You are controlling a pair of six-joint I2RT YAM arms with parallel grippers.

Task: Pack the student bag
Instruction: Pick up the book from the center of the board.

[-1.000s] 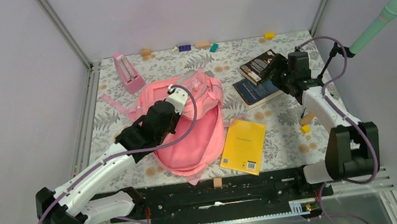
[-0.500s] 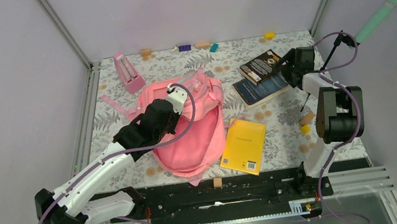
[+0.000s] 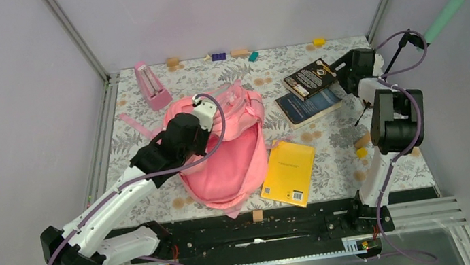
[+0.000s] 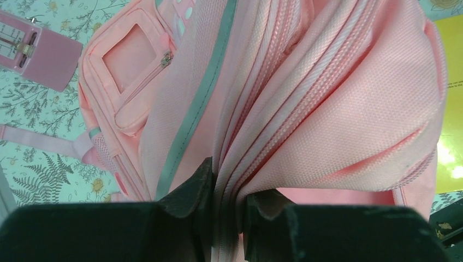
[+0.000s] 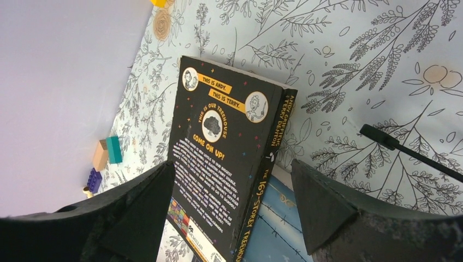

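The left pincer (image 3: pixel 212 124) meets the student bag (image 3: pixel 230 167); right pincer (image 3: pixel 340 75) faces black book (image 3: pixel 307 78).

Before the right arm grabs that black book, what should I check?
1. Bag hold: left gripper pinches the student bag fabric: ok.
2. Approach: right gripper open, black book between its fingers in the wrist view: ok.
3. Stack: black book on top of blue book, nothing on it: ok.
4. Bag mouth wide enough for a book: cannot tell.
5. Packed: yellow book not ok, lies beside the bag.
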